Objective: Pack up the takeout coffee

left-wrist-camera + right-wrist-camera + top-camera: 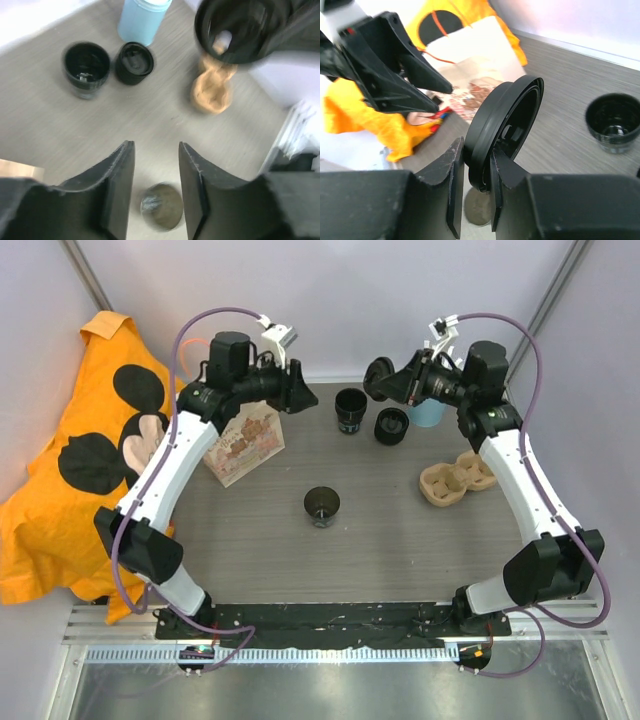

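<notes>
The right jaws stand narrow, pinching the rim of a takeout coffee cup (507, 125) lid between flat, matte black fingers (451, 185). The lid is glossy black plastic, round, with a stepped, ridged rim. It is held tilted off the table at the far right side. The left jaws stand apart with nothing between their wedge-shaped black fingers, hanging above the grey, wood-grained table (260, 540). Past their gap a third black cup (161, 212) stands upright on the table, round-mouthed and blurred. Farther back two black cups sit just beside each other: an open cup (350, 410) with a hollow dark mouth, and a flatter-topped cup (392, 425). Behind these is a smooth, cylindrical light blue cup (142, 22). Near the right arm lies a tan pulp tray (457, 480), lumpy and moulded into rounded wells. By the left arm is a pale paper bag (245, 445) with a printed picture. A crumpled orange cloth (80, 470) with round black patches lies off the table's left edge.
</notes>
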